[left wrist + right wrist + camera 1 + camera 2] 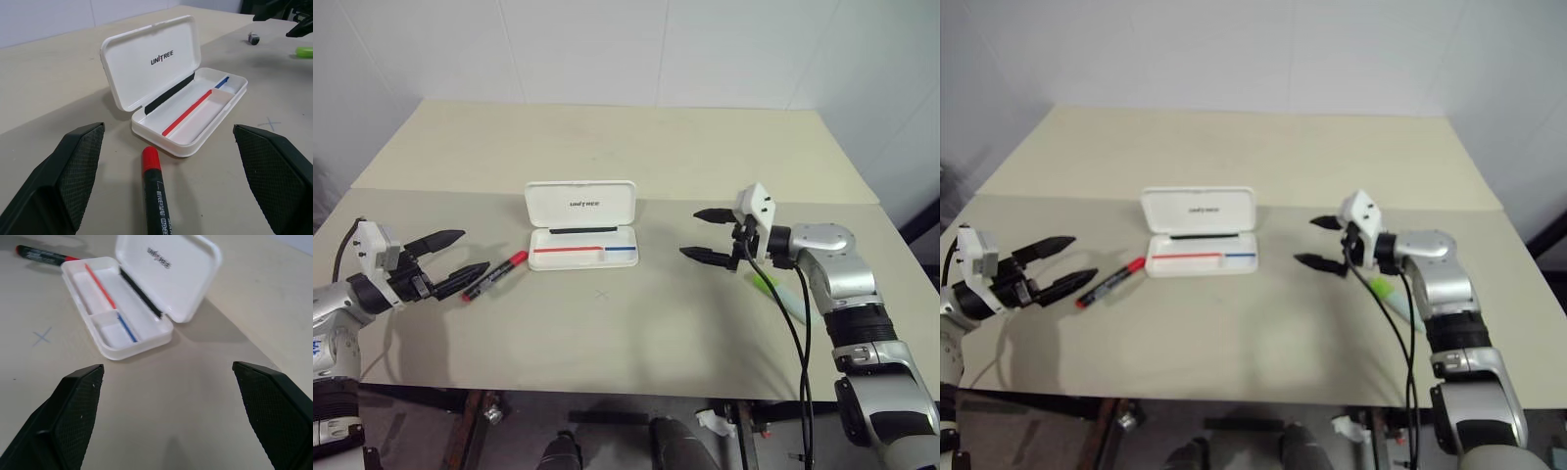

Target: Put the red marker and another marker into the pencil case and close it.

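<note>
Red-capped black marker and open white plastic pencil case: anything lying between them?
Nothing. In the left wrist view, bare tabletop separates the red-capped marker from the open white case.

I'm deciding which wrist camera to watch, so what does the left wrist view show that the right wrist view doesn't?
Left wrist view alone: the green marker's bright tip and the right gripper's dark fingers, beyond the case. It also has the red marker's cap close up, between the left gripper's open fingers.

Right wrist view alone: the red marker's whole length, lying past the case.

Both: the open white case, empty inside, with its lid up, the red marker on the table, and open fingers.
</note>
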`<act>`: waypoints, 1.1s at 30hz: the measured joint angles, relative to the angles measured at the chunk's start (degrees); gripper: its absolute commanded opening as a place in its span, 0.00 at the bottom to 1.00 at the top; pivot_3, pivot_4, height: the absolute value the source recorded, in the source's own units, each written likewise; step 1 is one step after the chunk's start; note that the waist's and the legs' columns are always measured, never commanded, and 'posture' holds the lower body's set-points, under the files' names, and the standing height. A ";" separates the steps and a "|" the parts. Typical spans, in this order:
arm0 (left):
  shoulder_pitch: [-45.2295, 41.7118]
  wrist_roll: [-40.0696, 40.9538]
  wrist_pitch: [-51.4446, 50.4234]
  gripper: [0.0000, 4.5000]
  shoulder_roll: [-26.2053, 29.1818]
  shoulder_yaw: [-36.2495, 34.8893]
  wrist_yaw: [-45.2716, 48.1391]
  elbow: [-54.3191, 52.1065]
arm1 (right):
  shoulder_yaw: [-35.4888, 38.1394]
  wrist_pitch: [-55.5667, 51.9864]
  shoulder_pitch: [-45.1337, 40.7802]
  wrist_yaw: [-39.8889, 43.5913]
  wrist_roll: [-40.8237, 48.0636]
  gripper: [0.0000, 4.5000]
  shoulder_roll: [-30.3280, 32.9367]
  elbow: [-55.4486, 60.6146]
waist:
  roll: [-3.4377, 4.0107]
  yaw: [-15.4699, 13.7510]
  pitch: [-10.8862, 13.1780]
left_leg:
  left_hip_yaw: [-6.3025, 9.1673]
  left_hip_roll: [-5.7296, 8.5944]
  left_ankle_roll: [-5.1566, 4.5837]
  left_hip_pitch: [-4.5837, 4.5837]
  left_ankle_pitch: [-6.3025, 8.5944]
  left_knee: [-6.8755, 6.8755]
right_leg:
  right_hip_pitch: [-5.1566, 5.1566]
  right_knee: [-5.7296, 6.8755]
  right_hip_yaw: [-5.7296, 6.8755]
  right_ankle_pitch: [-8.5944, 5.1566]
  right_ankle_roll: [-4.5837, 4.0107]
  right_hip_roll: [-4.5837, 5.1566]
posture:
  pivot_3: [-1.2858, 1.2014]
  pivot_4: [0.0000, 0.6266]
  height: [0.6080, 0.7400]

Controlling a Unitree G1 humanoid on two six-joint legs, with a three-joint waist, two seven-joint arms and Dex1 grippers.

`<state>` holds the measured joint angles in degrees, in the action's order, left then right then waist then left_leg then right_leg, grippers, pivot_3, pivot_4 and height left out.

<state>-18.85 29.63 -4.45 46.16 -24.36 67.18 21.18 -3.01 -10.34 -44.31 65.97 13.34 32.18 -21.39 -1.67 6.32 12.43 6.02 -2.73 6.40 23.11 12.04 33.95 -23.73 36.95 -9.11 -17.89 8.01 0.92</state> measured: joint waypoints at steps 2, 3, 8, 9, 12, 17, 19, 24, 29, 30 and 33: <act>0.99 0.46 -0.28 1.00 0.08 -0.46 0.34 -1.04 | -1.55 -1.53 0.10 0.25 -0.12 0.99 -0.31 2.62 | 0.00 0.13 0.00 | 0.00 -0.02 0.00 -0.01 0.00 0.00 | 0.00 0.02 0.00 0.00 0.00 -0.02 | 0.52 0.24 1.00; 1.46 0.54 -0.42 1.00 0.13 -0.56 0.53 -1.28 | -2.18 -2.52 0.14 0.35 -0.15 0.99 -0.57 3.88 | 0.00 0.12 0.00 | 0.00 -0.03 0.00 -0.02 0.00 0.00 | -0.01 0.04 0.00 0.00 -0.01 -0.03 | 0.52 0.24 1.00; 3.17 2.51 -3.06 1.00 0.03 -0.90 0.70 -5.23 | -5.67 -7.47 0.15 -0.56 -0.63 0.99 -2.35 7.23 | 0.00 -0.09 0.00 | 0.00 -0.03 0.00 -0.01 0.00 0.05 | 0.00 0.05 -0.01 0.00 -0.01 -0.03 | 0.52 0.24 1.00; 3.23 2.82 -3.19 1.00 0.03 -0.94 0.96 -5.76 | -5.90 -8.47 0.14 -0.68 -0.60 0.99 -2.80 8.32 | 0.00 -0.11 0.00 | 0.00 -0.03 0.00 -0.01 0.00 0.05 | 0.00 0.05 0.00 -0.01 -0.01 -0.03 | 0.52 0.24 1.00; 3.30 2.92 -3.09 1.00 0.03 -1.15 1.26 -5.77 | -7.19 -11.26 0.05 -0.93 -0.58 0.99 -3.67 11.20 | -0.01 -0.13 0.00 | 0.02 -0.04 0.00 -0.01 0.00 0.04 | 0.00 0.04 0.01 -0.01 -0.03 -0.04 | 0.52 0.24 1.00; 3.61 3.47 -3.04 1.00 -0.35 -1.67 1.22 -6.39 | -10.90 -13.80 -1.13 -0.55 -1.51 0.99 -5.79 11.43 | -0.01 0.09 0.00 | 0.01 -0.04 0.00 -0.01 0.00 0.04 | -0.01 0.03 0.00 -0.01 -0.03 -0.05 | 0.52 0.24 1.00; 3.93 4.35 -3.05 1.00 -1.05 -1.70 1.24 -7.57 | -12.94 -13.52 -2.94 -0.35 -2.50 0.99 -7.87 9.63 | -0.01 0.30 0.00 | 0.00 -0.08 0.00 -0.02 0.00 0.04 | -0.02 0.06 0.00 -0.01 -0.03 -0.08 | 0.52 0.24 1.00; 7.93 5.95 -4.81 1.00 -0.94 -2.82 1.95 -9.69 | -16.20 -9.38 -6.88 -0.43 -5.46 0.99 -12.54 2.44 | -0.01 0.23 0.00 | 0.01 -0.12 0.01 -0.01 0.00 0.02 | -0.04 0.05 0.01 -0.02 -0.05 -0.11 | 0.52 0.24 1.00; 13.83 8.20 -8.66 1.00 0.89 -4.85 4.26 -14.22 | -16.94 -3.71 -12.44 -1.11 -8.57 0.99 -16.66 -9.21 | -0.02 0.24 -0.01 | 0.01 -0.13 0.03 -0.01 0.02 0.00 | -0.05 0.03 0.01 -0.03 -0.08 -0.11 | 0.52 0.24 1.00; 15.07 8.64 -9.31 1.00 1.64 -5.47 4.74 -14.87 | -16.94 -2.61 -13.46 -1.17 -9.14 0.99 -17.25 -11.11 | -0.02 0.25 -0.01 | 0.01 -0.14 0.03 -0.01 0.02 -0.02 | -0.06 0.03 0.02 -0.04 -0.09 -0.11 | 0.52 0.24 1.00; 16.33 9.10 -9.89 1.00 1.96 -7.02 5.10 -16.22 | -16.91 -0.22 -14.70 -1.23 -10.37 0.99 -18.40 -15.22 | -0.02 0.11 -0.01 | 0.01 -0.13 0.03 -0.01 0.02 -0.03 | -0.06 0.02 0.02 -0.06 -0.11 -0.11 | 0.52 0.24 1.00</act>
<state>-2.52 38.74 -14.34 48.11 -31.39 72.28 4.96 -19.92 -10.55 -59.01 64.74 2.96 13.78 -36.61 -1.69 6.43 12.42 6.03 -2.87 6.43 23.11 12.06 33.91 -23.80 36.97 -9.09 -17.94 7.89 0.81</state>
